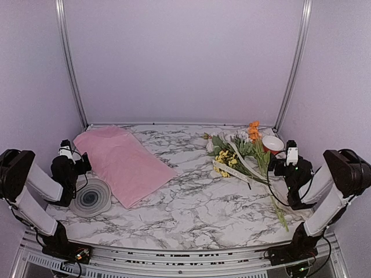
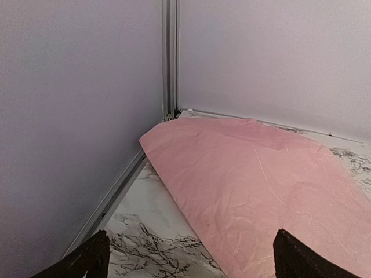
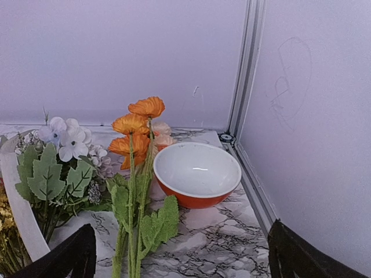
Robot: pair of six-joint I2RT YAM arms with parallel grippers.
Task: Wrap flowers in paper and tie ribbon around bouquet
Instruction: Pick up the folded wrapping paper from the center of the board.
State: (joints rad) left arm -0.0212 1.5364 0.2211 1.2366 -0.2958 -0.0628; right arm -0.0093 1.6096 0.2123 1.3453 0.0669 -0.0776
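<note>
Both grippers stand with jaws spread wide and hold nothing: the left gripper [image 2: 190, 249] hovers just short of the near edge of the paper [image 1: 124, 162], and the right gripper [image 3: 181, 231] faces the flowers [image 1: 237, 153]. That pink sheet lies flat on the left of the marble table [image 1: 197, 202], its near corner beside a grey ringed disc [image 1: 91, 198]. It looks thin, light and crinkly, likely to slide or tear, so a pinch on a free corner or edge seems best. Well apart on the right, the flowers lie with blossoms toward the back wall beside a red-and-white bowl [image 3: 197, 174]. Their stems look light and fairly stiff, the safer place to grip. The ribbon [image 3: 29, 234] lies limp among them, best pinched near an end. No brand or label shows, only printed lettering on the ribbon and a faint, illegible scribble on the right wall [image 3: 290, 81].
</note>
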